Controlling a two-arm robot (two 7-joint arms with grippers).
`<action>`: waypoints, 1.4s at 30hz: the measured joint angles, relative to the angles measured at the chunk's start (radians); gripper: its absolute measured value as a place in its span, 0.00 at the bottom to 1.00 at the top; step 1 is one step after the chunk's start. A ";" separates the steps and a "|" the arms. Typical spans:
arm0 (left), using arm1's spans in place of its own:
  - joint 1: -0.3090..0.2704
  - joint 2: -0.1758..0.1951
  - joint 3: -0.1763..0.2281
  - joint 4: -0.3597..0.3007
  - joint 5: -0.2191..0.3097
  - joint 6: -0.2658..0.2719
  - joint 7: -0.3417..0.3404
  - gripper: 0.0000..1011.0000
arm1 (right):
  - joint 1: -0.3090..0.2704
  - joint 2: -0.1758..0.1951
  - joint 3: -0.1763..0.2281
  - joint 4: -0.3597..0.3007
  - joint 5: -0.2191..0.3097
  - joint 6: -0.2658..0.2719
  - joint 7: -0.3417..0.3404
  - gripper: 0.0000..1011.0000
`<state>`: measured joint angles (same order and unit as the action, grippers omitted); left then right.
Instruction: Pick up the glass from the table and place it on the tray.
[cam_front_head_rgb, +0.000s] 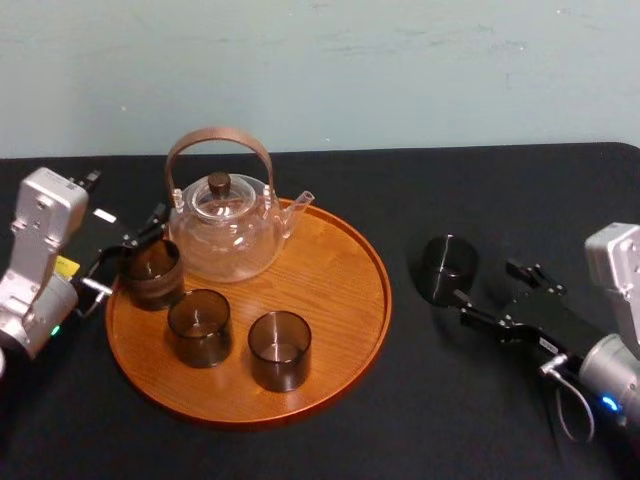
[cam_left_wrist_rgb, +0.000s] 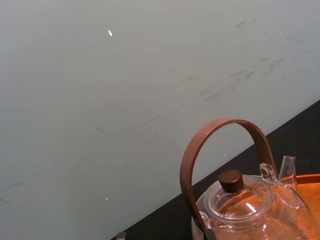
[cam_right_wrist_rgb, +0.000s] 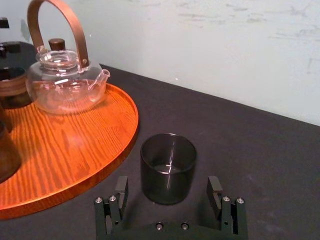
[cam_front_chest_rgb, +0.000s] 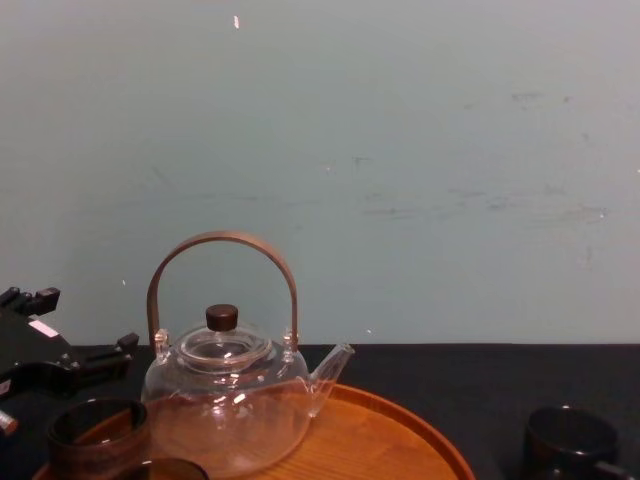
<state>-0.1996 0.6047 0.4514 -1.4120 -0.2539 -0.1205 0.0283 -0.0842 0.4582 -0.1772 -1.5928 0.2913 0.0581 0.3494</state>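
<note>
- The black table (cam_front_head_rgb: 430, 420) carries the round wooden tray (cam_front_head_rgb: 345, 320), which already holds a glass teapot (cam_front_head_rgb: 225, 228) and three dark tumblers (cam_front_head_rgb: 199, 327).
- The glass (cam_front_head_rgb: 447, 266) stands upright on the table, just off the tray's right rim.
- The right gripper (cam_right_wrist_rgb: 167, 181) is low behind it, fingers spread to either side and not gripping: the approach step.
- Next, I judge: ease forward, close, lift over the rim.
- The left gripper (cam_front_head_rgb: 120, 258) waits spread beside the tray's left edge.

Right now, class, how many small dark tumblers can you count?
4 tumblers. Three stand on the tray: one at the left beside the teapot, two nearer the front. The fourth tumbler stands on the table right of the tray, just ahead of the right gripper's open fingers.
</note>
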 joint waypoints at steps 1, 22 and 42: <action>0.000 0.000 0.000 0.000 0.000 0.000 0.000 0.99 | 0.008 -0.001 -0.003 0.006 -0.002 0.004 0.001 0.99; 0.000 0.000 0.000 0.000 0.000 0.000 0.000 0.99 | 0.171 -0.017 -0.050 0.181 0.024 0.051 0.045 0.99; 0.000 0.000 0.000 0.000 0.000 0.000 0.000 0.99 | 0.245 -0.019 -0.108 0.235 0.026 0.058 0.073 0.99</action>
<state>-0.1995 0.6047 0.4514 -1.4120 -0.2539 -0.1205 0.0283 0.1608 0.4395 -0.2852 -1.3582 0.3171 0.1158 0.4228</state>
